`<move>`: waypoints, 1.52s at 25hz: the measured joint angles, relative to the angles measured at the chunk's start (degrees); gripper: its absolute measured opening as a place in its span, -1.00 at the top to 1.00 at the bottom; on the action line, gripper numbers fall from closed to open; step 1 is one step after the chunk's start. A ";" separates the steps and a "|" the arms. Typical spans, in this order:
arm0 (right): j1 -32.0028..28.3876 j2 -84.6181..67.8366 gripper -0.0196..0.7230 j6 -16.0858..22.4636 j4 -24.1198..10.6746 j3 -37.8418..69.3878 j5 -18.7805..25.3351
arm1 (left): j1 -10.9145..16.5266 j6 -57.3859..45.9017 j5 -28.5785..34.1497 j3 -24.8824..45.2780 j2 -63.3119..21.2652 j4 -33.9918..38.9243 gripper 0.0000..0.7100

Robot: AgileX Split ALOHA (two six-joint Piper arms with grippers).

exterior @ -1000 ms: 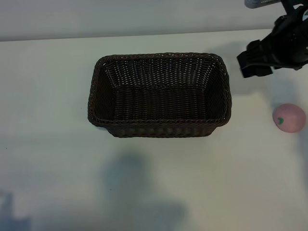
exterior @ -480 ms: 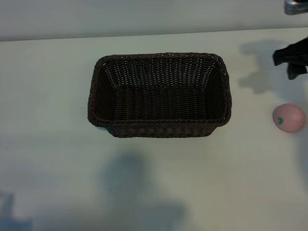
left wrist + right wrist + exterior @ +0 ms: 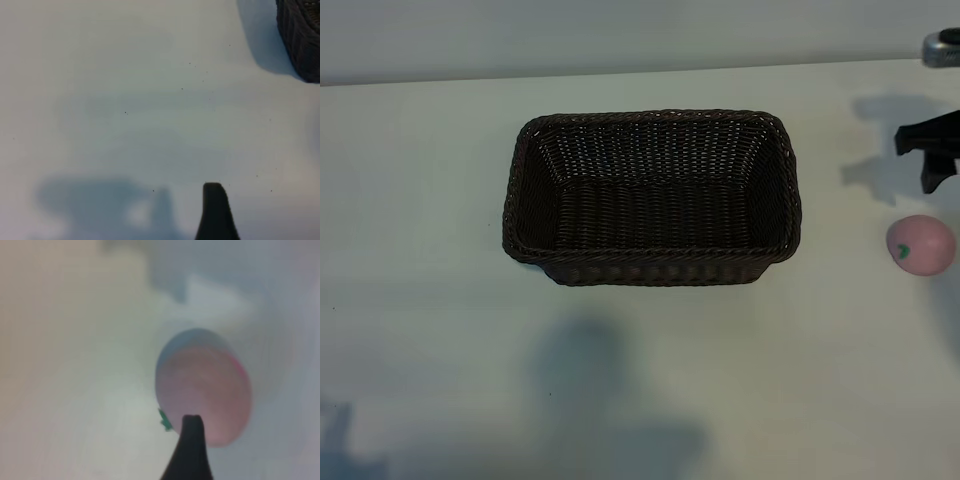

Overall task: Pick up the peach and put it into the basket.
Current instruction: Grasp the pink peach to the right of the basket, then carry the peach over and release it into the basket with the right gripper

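The peach [image 3: 920, 244], pale pink with a small green mark, lies on the white table at the far right, well clear of the basket [image 3: 650, 118]. The dark woven basket stands in the middle with nothing in it. My right gripper [image 3: 932, 160] hangs just behind the peach at the right edge, mostly cut off. It is open and holds nothing. In the right wrist view the peach [image 3: 202, 390] lies close below, with one dark fingertip [image 3: 192, 440] in front of it. The left wrist view shows a single fingertip [image 3: 215, 210] over bare table and a corner of the basket [image 3: 300, 35].
The white table [image 3: 420, 350] spreads wide to the left of the basket and in front of it. A grey piece of the rig [image 3: 942, 47] shows at the top right corner. The left arm is outside the exterior view.
My right gripper has moved right from beside the basket's far right corner to the picture's edge, just behind the peach. Peach and basket have not moved.
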 joint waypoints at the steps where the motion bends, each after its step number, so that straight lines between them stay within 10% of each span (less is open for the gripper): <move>1: 0.00 0.53 -0.65 -0.11 0.15 0.62 -0.76 | 0.00 0.00 0.00 0.00 0.00 0.00 -0.40; 18: 0.00 2.43 -0.63 2.71 0.50 13.89 -21.24 | 0.00 0.01 0.00 0.00 0.00 0.00 -0.40; 22: 0.00 2.43 -0.38 3.33 0.36 14.02 -20.37 | 0.00 0.06 0.00 0.00 0.00 0.00 -0.40; 29: 0.00 2.43 0.69 3.94 -0.64 14.02 -16.66 | 0.00 0.06 0.00 0.00 0.00 0.00 -0.40; 38: 0.05 2.42 0.84 1.05 -0.55 5.26 -0.72 | 0.00 0.06 0.00 0.00 0.00 0.00 -0.40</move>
